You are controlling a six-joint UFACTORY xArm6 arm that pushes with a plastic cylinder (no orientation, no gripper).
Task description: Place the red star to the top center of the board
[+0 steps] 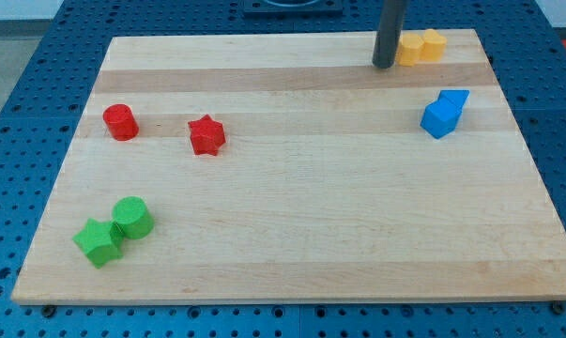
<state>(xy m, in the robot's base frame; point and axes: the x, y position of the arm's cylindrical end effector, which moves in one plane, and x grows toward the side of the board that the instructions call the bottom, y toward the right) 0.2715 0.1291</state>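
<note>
Blue pegboard surrounds a pale wooden board point(292, 235) that fills most of the view.

Tip: my tip point(384, 65) is down at the board near the view's top edge, right of centre. The rod is dark, upright and bare, nothing attached or carried. It stands just to the left of the yellow blocks; whether it touches them I cannot tell.

Red star point(206, 135): lies in the left half of the board, above mid-height. It is well apart from my tip, down and far to the view's left of it. Open wood lies between the two.

Red cylinder point(120, 122): left of the red star, near the board's left edge, slightly higher in the view. A gap separates it from the star.

Yellow blocks point(422, 46): two pieces pressed together at the top right, close to the board's top edge. Shapes are hard to make out.

Blue blocks point(445, 114): two pieces touching, right side of the board, below the yellow pair. The front one looks like a cube.

Green blocks: a green cylinder point(132, 217) and a green star point(99, 242) touching each other at the lower left, the star lower and to the left.
</note>
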